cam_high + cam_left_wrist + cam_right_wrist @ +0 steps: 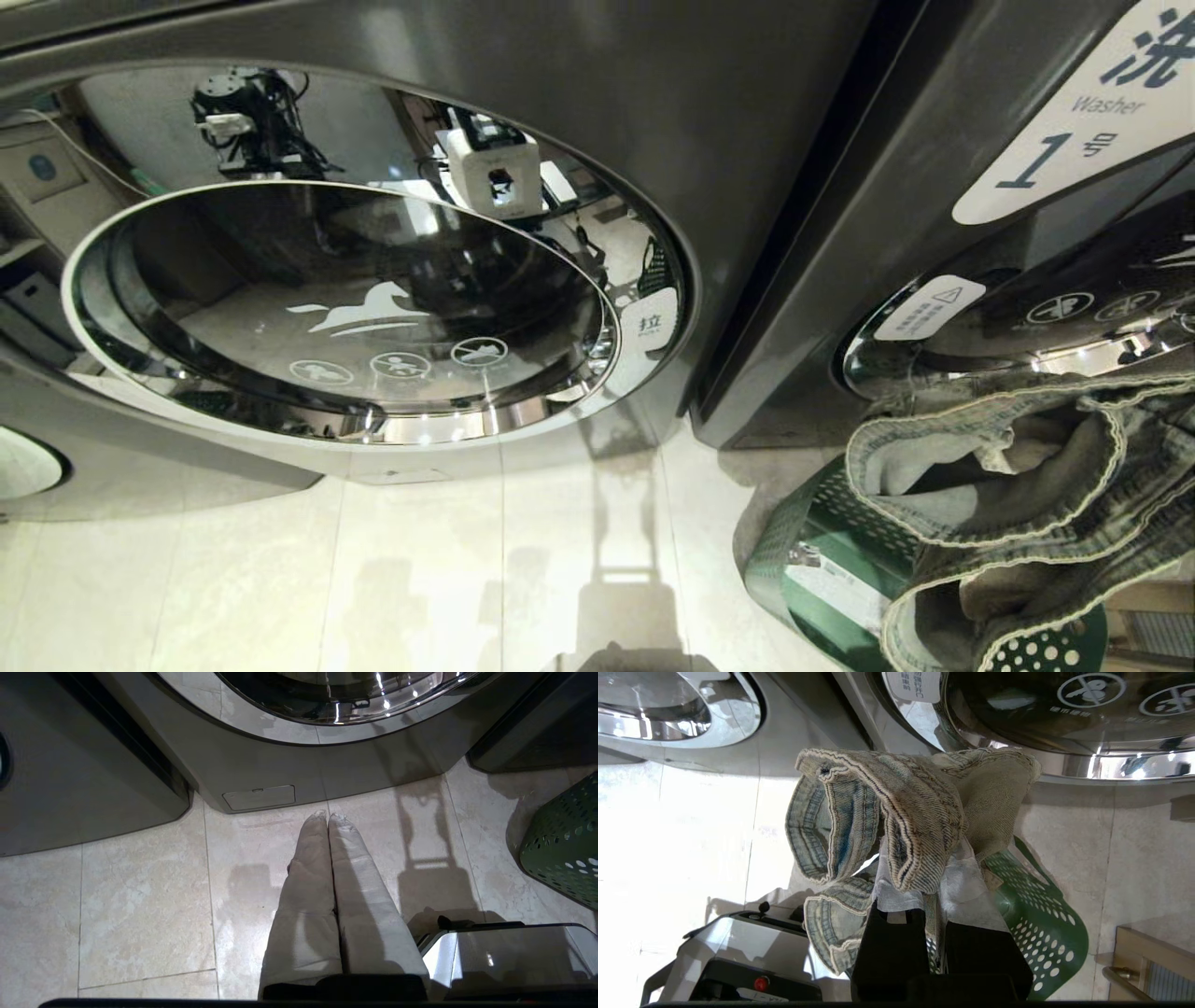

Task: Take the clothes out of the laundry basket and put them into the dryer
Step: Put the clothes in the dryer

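denim clothes (pixel 920 812) pinched in right hand (pixel 931 891) above green laundry basket (pixel 1041 933)

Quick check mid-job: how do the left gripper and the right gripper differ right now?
The right gripper is shut on the clothes, holding the denim above the laundry basket; the left gripper is shut on nothing. The right gripper sits in front of the washer door marked 1, while the left gripper hangs over bare floor tiles below the chrome-rimmed door with the horse logo. Both have pale wrapped fingers.
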### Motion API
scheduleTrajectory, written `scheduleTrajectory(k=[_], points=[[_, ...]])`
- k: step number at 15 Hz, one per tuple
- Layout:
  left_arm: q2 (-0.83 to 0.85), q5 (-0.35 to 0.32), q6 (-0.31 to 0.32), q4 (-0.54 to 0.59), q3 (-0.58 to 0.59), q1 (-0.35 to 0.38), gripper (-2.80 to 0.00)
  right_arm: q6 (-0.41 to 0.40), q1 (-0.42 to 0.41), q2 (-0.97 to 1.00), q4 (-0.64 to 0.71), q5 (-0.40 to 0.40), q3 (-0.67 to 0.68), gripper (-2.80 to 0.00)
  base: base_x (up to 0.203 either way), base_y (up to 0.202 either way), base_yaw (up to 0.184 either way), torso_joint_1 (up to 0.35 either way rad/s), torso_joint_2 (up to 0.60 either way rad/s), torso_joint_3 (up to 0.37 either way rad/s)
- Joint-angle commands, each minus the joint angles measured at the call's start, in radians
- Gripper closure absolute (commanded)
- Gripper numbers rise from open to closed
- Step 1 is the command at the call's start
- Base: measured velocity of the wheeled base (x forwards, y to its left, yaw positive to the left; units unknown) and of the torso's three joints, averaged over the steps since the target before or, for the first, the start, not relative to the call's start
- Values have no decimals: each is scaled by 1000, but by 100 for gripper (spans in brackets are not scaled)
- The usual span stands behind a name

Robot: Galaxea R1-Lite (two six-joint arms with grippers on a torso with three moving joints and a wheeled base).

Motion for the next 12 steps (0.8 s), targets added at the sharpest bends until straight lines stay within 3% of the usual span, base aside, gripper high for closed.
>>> scheduleTrajectory(k=[1,12], points=[[1,0,0,-1,0,0,0,0,1,2,1,0,-1,0,0,0,0,-1,2,201],[0,1,-3,1,0,0,0,-3,2,2,0,-5,-3,0,0,0,0,1,2,199]])
